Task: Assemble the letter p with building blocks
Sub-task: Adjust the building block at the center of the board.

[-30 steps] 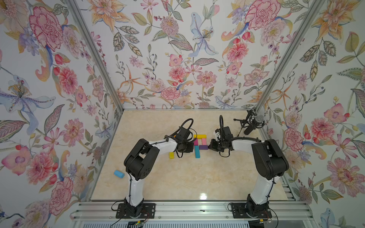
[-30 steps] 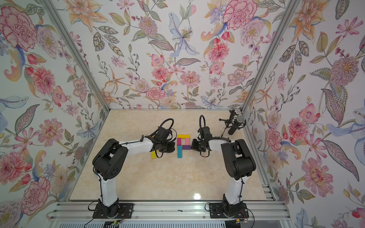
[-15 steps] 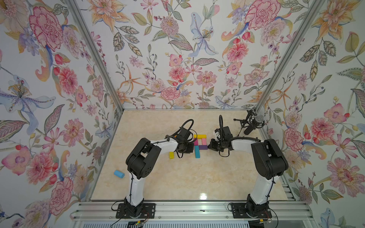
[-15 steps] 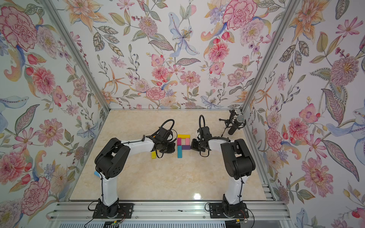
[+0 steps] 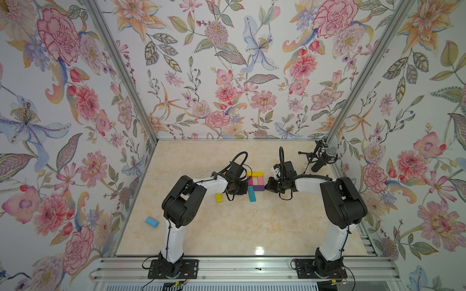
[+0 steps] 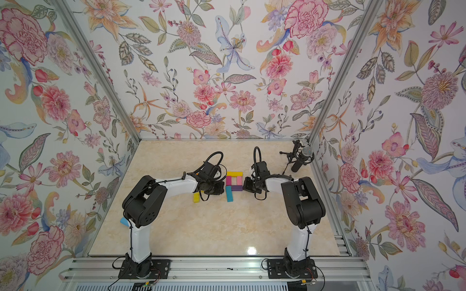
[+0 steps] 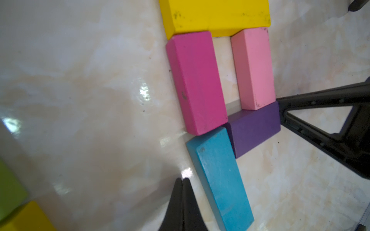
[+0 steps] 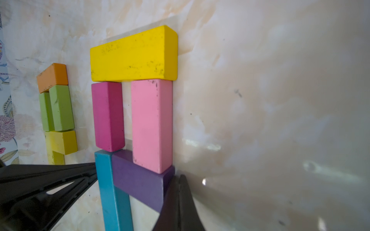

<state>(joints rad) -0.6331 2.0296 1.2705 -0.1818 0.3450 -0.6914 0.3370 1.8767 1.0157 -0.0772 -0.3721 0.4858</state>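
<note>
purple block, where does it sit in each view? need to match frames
In a top view: purple block, mid-table.
In a top view: same spot.
Left wrist: mid-frame, beside the teal block.
Right wrist: low in frame, beside the teal block.
Shared landmark: long yellow block, in all four.

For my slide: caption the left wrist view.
Shut left gripper beside a letter P: yellow block as cap, magenta block and pink block as sides, purple block closing, teal block as stem.

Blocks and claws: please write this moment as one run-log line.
P shape: five blocks laid | left claw: shut, beside teal block | right claw: shut, at purple block
</note>
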